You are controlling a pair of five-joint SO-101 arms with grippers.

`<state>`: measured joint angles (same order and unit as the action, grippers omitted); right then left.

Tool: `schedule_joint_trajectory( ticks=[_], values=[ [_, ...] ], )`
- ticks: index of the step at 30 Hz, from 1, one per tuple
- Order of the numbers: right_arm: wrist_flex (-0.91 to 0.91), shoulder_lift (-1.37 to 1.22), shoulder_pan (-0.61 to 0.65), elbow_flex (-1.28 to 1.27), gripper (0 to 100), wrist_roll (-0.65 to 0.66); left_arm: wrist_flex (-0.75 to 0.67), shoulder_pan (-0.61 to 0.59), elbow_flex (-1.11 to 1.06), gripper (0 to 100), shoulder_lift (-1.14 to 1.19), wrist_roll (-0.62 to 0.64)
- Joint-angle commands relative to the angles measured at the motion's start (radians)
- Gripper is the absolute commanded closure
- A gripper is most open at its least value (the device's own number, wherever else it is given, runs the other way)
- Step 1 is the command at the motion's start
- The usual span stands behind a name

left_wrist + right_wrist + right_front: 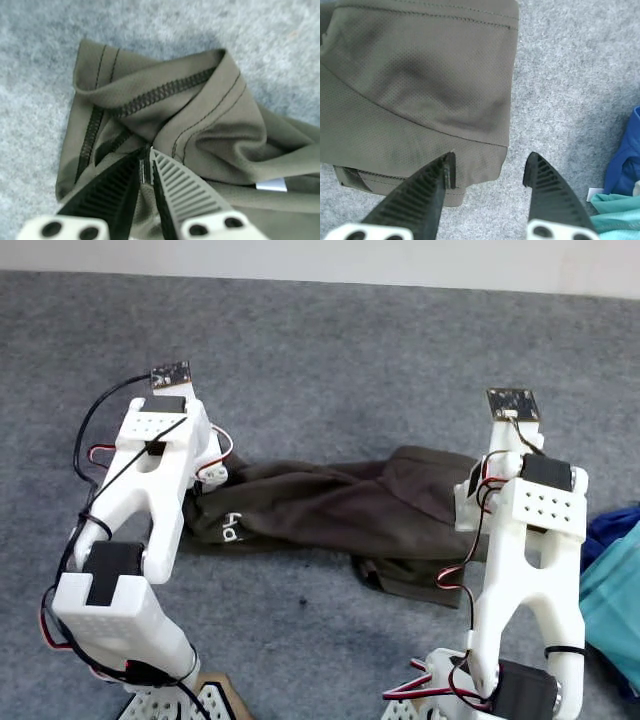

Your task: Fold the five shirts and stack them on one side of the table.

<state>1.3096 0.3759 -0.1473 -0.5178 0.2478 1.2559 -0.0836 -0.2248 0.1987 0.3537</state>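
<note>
Olive shirt [330, 505] lies bunched mid-table, stretched between the two arms. Left gripper [146, 167] is pinched tight on a seamed fold. Right gripper [490, 162] hangs spread wide over the far hem. I'd say bite squarely there, then pull evenly, clear of the teal shirt [615, 600].

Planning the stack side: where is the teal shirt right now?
In the high view, the teal shirt lies at the table's right edge, beside the blue shirt, right of the olive shirt.
</note>
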Motion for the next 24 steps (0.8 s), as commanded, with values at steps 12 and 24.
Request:
schedule_joint_trajectory(
  ticks=[12,24],
  values=[
    [0.102,0.186,0.012,0.012,77.2,-0.008,0.137,0.081,-0.263,99,-0.493,-0.057],
    [0.071,0.387,0.108,-0.225,77.2,-0.006,0.106,0.199,-0.611,99,-0.929,-0.299]
  ],
)
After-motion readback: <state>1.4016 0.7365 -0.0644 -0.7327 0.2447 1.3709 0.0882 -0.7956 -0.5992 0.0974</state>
